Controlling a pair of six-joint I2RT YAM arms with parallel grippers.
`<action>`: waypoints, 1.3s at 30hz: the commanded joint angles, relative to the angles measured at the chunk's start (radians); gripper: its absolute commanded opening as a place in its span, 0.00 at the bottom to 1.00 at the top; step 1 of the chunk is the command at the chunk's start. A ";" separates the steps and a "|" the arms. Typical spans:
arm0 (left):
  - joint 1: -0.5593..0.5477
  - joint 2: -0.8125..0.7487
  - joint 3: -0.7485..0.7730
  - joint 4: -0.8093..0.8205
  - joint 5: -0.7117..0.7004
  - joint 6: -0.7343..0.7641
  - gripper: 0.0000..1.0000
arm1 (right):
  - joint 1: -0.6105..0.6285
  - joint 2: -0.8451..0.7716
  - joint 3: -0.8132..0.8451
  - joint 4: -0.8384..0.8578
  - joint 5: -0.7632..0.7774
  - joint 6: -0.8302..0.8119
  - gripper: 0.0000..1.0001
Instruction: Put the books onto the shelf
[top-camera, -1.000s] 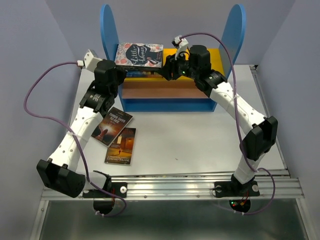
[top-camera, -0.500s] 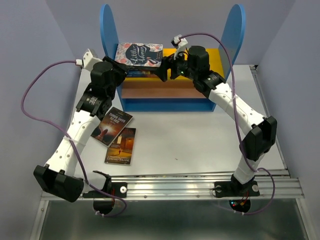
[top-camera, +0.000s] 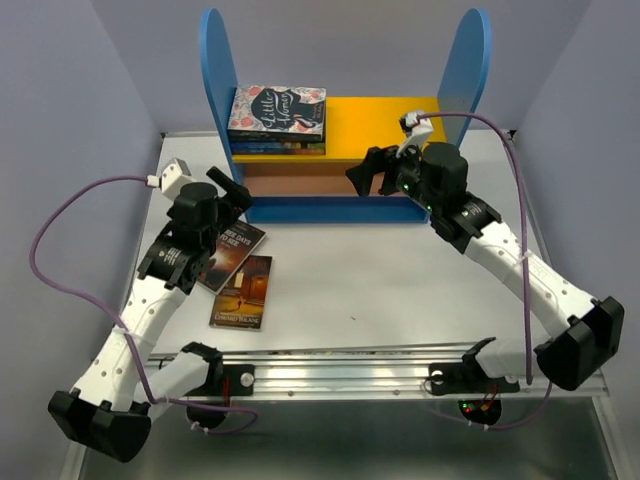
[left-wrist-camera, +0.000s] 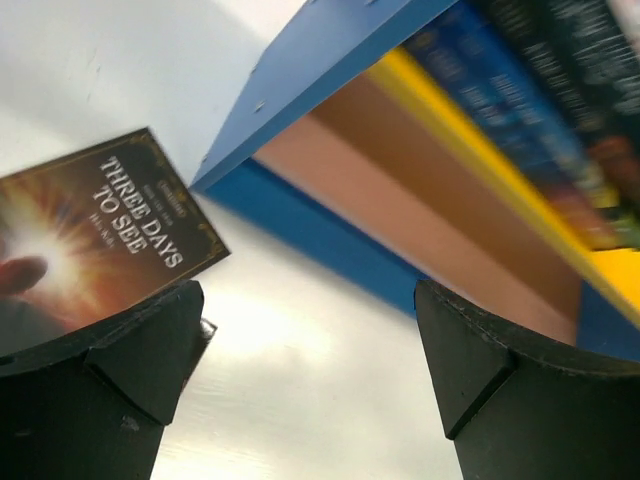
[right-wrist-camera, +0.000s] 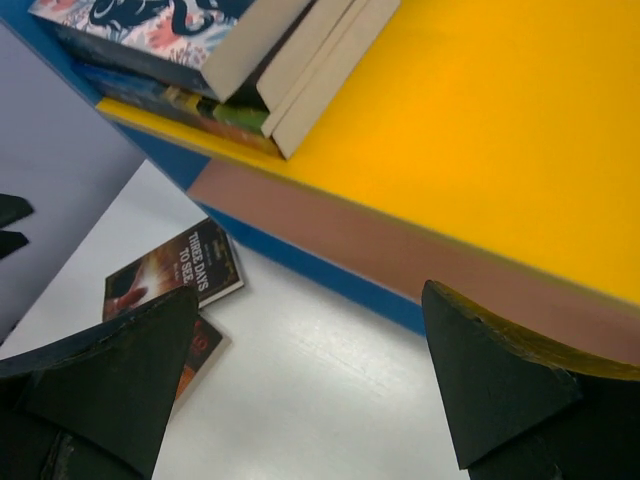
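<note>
White table (top-camera: 400, 290), shelf (top-camera: 478, 60) holding perhaps four stacked books (top-camera: 277, 112)

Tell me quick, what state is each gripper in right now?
Left gripper: open, holding nothing.
Right gripper: open, holding nothing.

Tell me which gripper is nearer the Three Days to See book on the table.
Left. The left gripper hangs open by the far edge of the book; the right gripper is farther right, in front of the shelf.
</note>
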 joint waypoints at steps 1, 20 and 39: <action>0.006 -0.022 -0.148 -0.042 -0.054 -0.066 0.99 | 0.004 -0.120 -0.175 0.098 0.011 0.135 1.00; 0.291 0.247 -0.330 0.231 -0.055 -0.154 0.99 | 0.200 0.299 -0.467 0.800 -0.155 0.420 1.00; 0.418 0.437 -0.354 0.250 0.112 -0.123 0.99 | 0.271 0.774 -0.074 0.819 -0.109 0.554 1.00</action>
